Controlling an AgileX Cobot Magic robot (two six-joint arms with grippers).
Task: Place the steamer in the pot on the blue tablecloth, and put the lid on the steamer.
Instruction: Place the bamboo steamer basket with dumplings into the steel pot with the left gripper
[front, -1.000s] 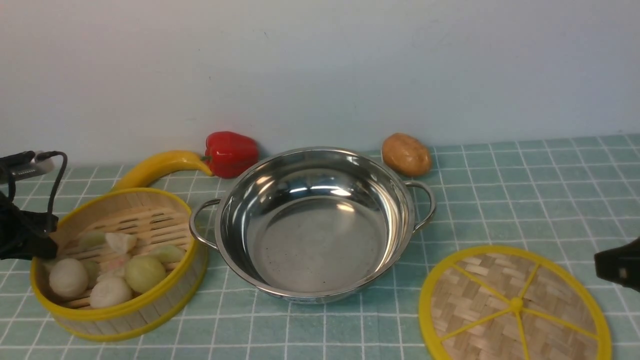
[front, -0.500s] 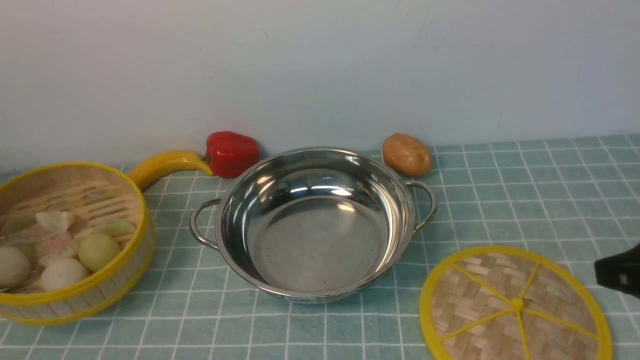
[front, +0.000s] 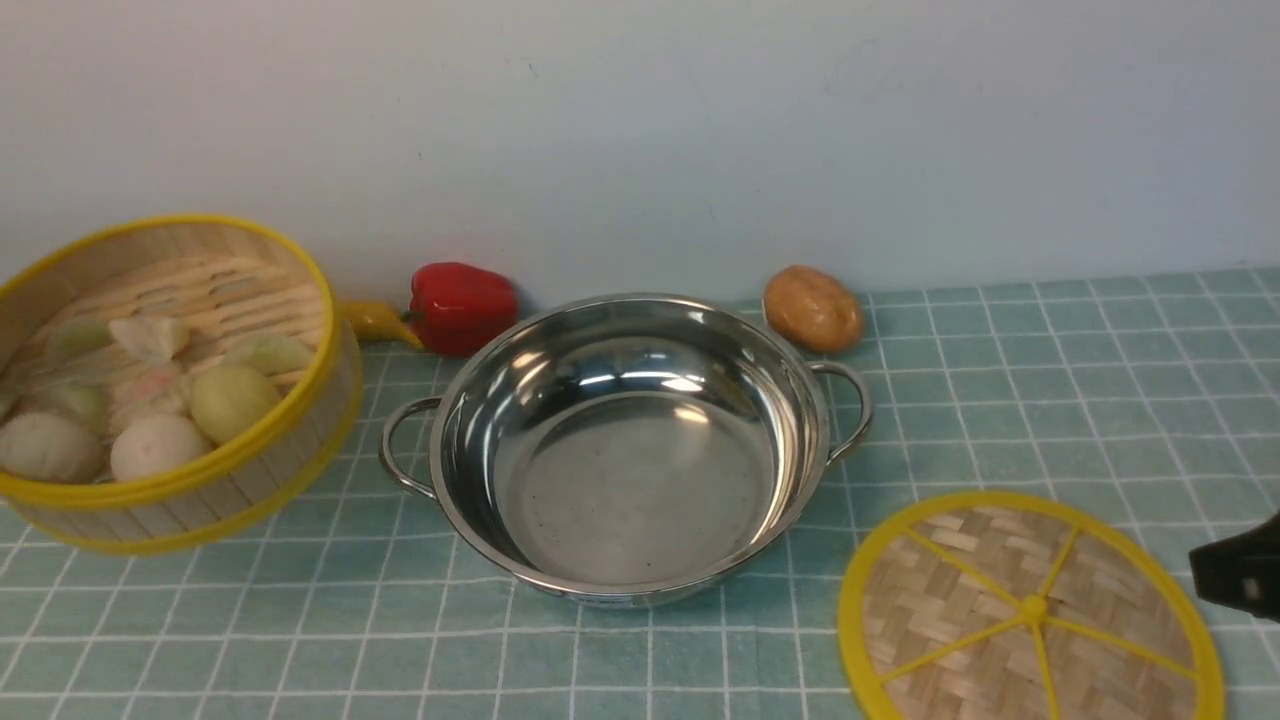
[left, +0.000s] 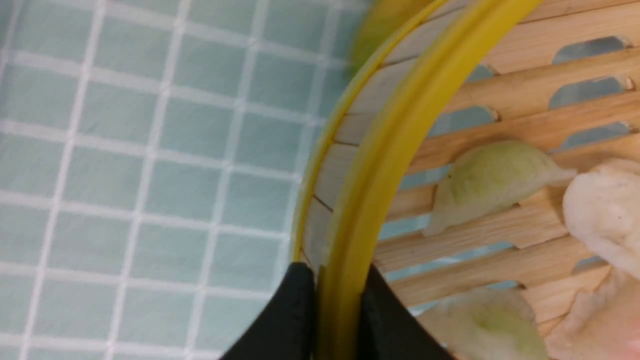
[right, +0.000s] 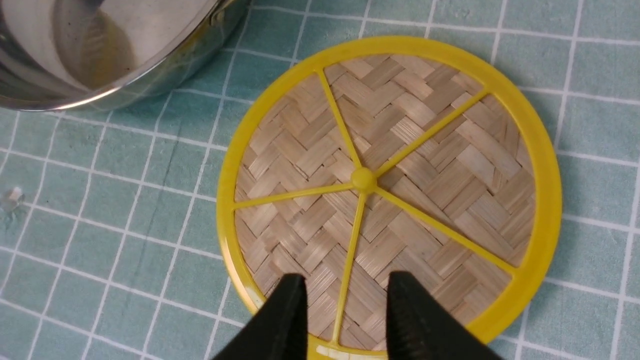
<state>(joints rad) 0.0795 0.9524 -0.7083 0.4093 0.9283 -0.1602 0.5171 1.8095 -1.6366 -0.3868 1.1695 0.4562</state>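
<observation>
The blue tablecloth carries the lid, flat with its rim under the right gripper's parted jaws. The pot stands past the lid from them, with a red pepper and a potato farther off.

This is a tabletop set up like a kitchen, with a checked blue tablecloth running back to a bare pale wall. On it are a steel pot, a red pepper, a potato and a banana, and a bamboo steamer of dumplings is held up above it.
</observation>
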